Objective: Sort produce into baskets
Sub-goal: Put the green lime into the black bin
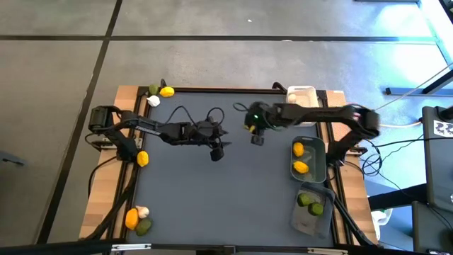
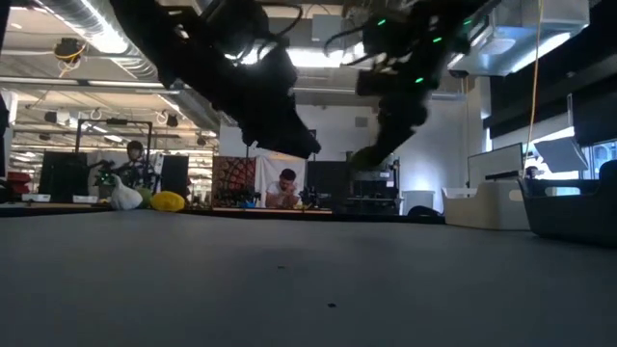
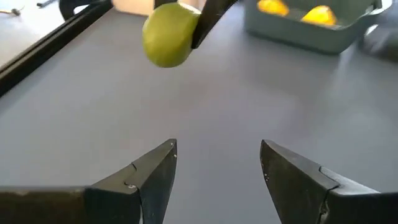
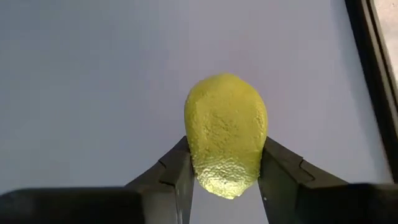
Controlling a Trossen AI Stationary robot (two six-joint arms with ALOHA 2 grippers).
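Observation:
My right gripper (image 1: 255, 133) is shut on a yellow-green lime (image 4: 225, 134) above the middle of the grey mat; it also shows in the low view (image 2: 371, 154) and the left wrist view (image 3: 168, 34). My left gripper (image 1: 216, 151) hangs open and empty just left of it, its fingers apart over bare mat (image 3: 217, 168). A dark grey-green basket (image 1: 320, 157) at the right holds two lemons (image 1: 300, 166). A translucent grey basket (image 1: 303, 219) nearer holds limes (image 1: 311, 205). A white basket (image 1: 301, 94) stands at the far right. My right gripper pinches the lime between its two fingers, on its two opposite sides (image 4: 194, 155) near one end. The other end sticks out past the fingertips. The fingers slant downward from above. The lime is lifted clear of the mat.
Loose produce lies along the left side: a lime (image 1: 153, 89), a lemon (image 1: 167, 91) and a garlic bulb (image 1: 153, 101) at the far left, a lemon (image 1: 142, 159) at mid left, and a lemon (image 1: 132, 218), garlic (image 1: 143, 211) and lime (image 1: 144, 227) at the near left.

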